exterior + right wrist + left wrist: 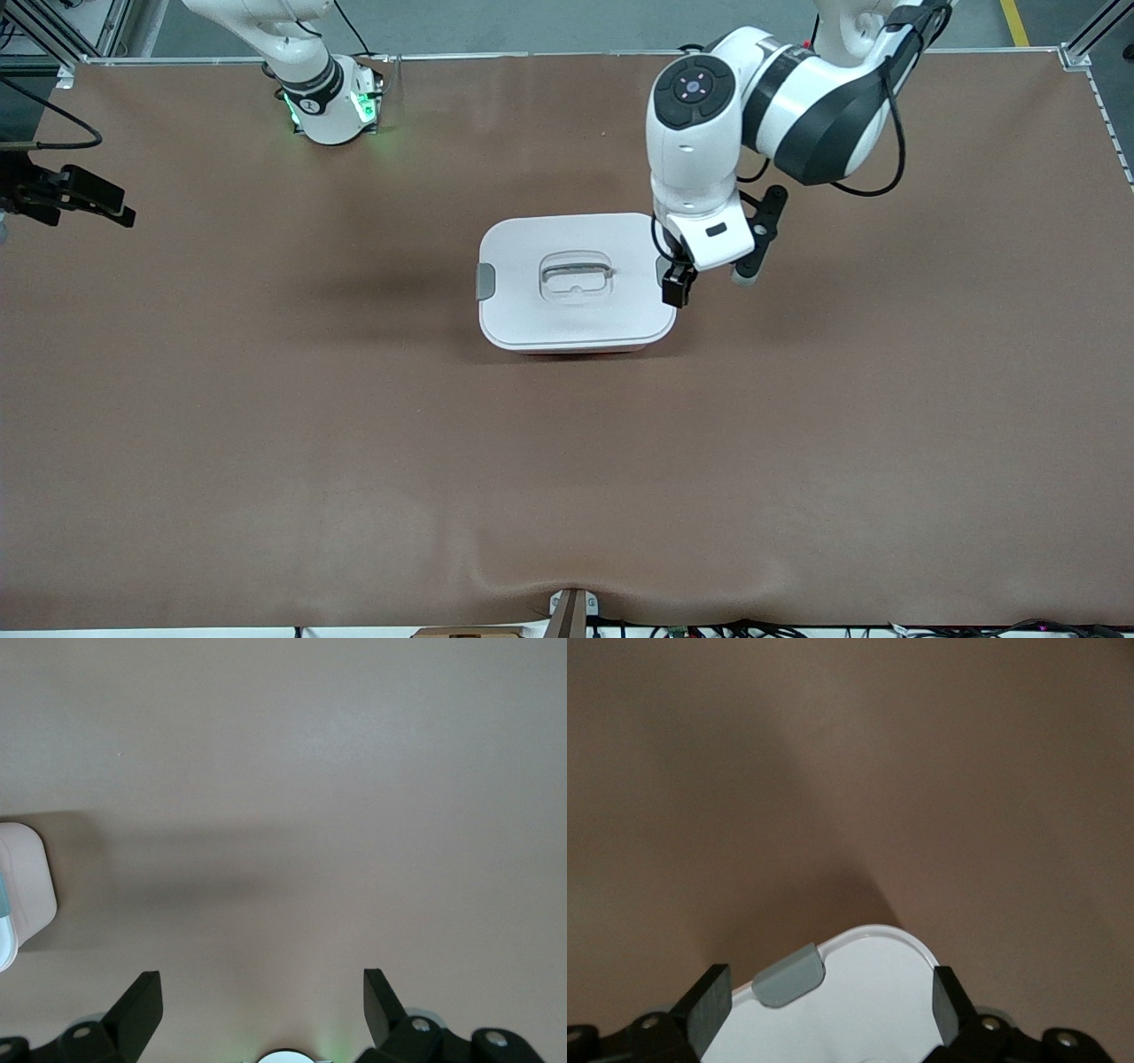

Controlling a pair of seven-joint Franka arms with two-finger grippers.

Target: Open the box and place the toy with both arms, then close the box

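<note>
A high front camera faces my two bases across the table (266, 443). My wrist cameras look down closely; both share the box (859, 1010) with it.

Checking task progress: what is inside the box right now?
Cannot tell: the white lid covers the box fully, with a grey clip at its end. No toy shows anywhere. The open left gripper hovers at the other clip.

Smooth white plastic lid (576, 279) with matt grey clips (788, 974); matt brown table (354, 443).
</note>
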